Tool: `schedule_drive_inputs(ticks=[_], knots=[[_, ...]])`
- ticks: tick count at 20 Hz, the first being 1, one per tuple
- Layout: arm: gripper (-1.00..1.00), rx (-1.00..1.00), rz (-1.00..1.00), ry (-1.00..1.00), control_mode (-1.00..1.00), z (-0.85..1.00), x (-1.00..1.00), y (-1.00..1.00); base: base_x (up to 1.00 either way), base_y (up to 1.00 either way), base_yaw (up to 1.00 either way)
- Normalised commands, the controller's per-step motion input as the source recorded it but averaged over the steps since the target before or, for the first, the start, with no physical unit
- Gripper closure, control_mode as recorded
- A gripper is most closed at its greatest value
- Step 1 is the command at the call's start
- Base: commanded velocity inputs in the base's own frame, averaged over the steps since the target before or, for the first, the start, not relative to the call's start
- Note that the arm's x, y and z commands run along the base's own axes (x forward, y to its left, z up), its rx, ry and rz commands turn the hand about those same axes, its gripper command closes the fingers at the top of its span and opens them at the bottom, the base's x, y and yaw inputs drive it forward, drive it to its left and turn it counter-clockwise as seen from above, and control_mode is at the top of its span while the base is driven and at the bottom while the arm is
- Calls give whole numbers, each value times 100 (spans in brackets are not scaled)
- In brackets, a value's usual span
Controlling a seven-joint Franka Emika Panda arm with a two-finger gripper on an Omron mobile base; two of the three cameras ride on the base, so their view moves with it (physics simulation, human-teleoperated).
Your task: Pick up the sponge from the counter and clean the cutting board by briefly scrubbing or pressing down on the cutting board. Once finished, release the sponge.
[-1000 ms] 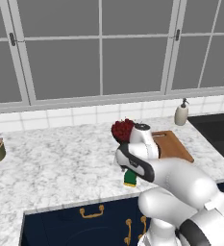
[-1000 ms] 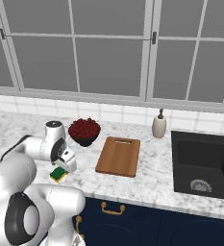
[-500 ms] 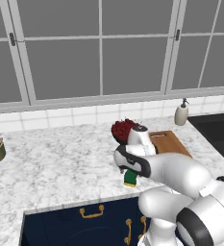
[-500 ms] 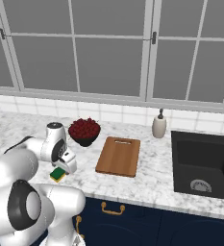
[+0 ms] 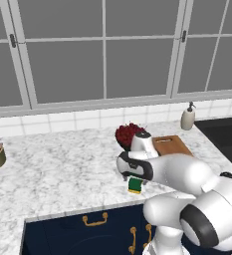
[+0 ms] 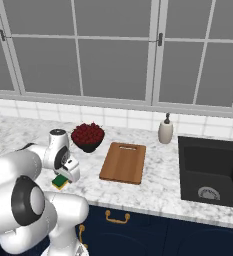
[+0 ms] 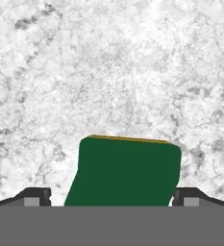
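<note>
Lining up over the sponge (image 7: 125, 170) is pretty much sorted, so the step in hand looks like the grab itself. The hand (image 7: 112, 196) hangs right above it with the jaws spread wide, nothing held, one fingertip (image 7: 34, 197) off each side of the green block. My take on doing it well: go straight down until the tips bracket the sides and only then squeeze. In the hand view the sponge sits a bit skewed and closer to one tip than the other, so I'd nudge over to centre it first, or one finger may shove it sideways before the other lands. It looks soft, so a gentle close should do, and too hard a pinch would probably just squash it.

The sponge itself is a small block, dark green scrub face up, with a thin yellow layer peeking out along one edge. It lies flat on the marbled tabletop (image 5: 62, 169) near the front edge, just below the hand (image 6: 64, 174) in the right base view. The cutting board (image 6: 123, 162) is off to the side, apart from the sponge, past the dark bowl of red fruit (image 6: 88, 137). Brown wood, handle slot at the far end, bare on top.
</note>
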Motion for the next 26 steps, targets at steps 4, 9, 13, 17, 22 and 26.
schedule_drive_inputs(ticks=[4, 9, 13, 17, 22, 26], knots=[[-100, 0, 0, 0, -100, -14, 0, 0, 0, 0, 0], [-100, 0, 0, 0, -100, -20, 0, 0, 0, 0, 0], [100, 0, 0, 0, -100, -22, 0, 0, 0, 0, 0], [100, 2, 0, 0, -100, -11, 0, -5, 0, 0, 0], [100, 0, 1, 0, -100, 0, 0, -22, 0, 0, 0], [100, -1, 2, -1, -100, 14, -2, -39, 0, 0, 0]])
